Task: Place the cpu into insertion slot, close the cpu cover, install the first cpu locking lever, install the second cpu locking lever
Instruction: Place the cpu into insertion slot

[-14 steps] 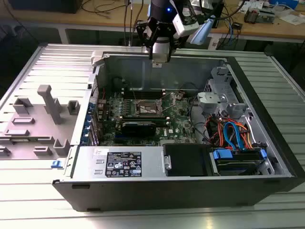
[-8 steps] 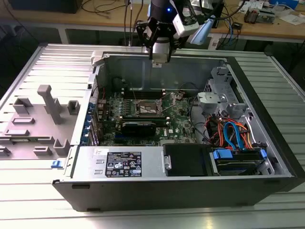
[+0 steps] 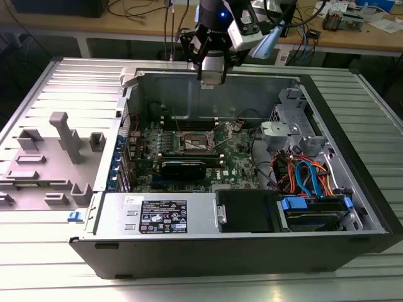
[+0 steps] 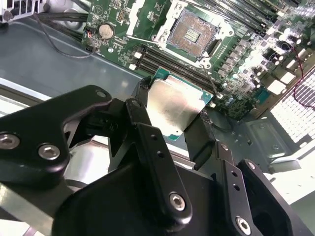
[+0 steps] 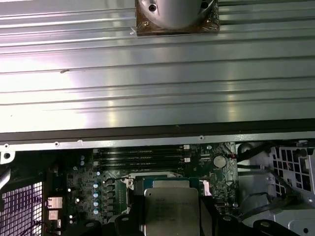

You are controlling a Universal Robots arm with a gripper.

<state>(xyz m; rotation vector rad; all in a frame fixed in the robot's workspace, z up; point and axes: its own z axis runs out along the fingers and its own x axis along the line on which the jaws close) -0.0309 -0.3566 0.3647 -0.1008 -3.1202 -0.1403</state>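
Note:
My gripper is shut on the cpu, a square chip with a silvery lid and a green edge, with one black finger on each of two opposite sides. In the exterior view the gripper hangs above the case's back wall, higher than the motherboard. The insertion slot lies open with its dark contact field bare and a silvery rim around it; in the exterior view the slot is mid-board. A thin wire lever stands free beside the slot. I cannot make out the cpu cover. The first wrist view shows the cpu over the board.
Black memory slots run beside the socket. A long black card lies nearer the case front. Drive cage and coloured cables fill the exterior view's right. A grey fixture stands on the table at the exterior view's left.

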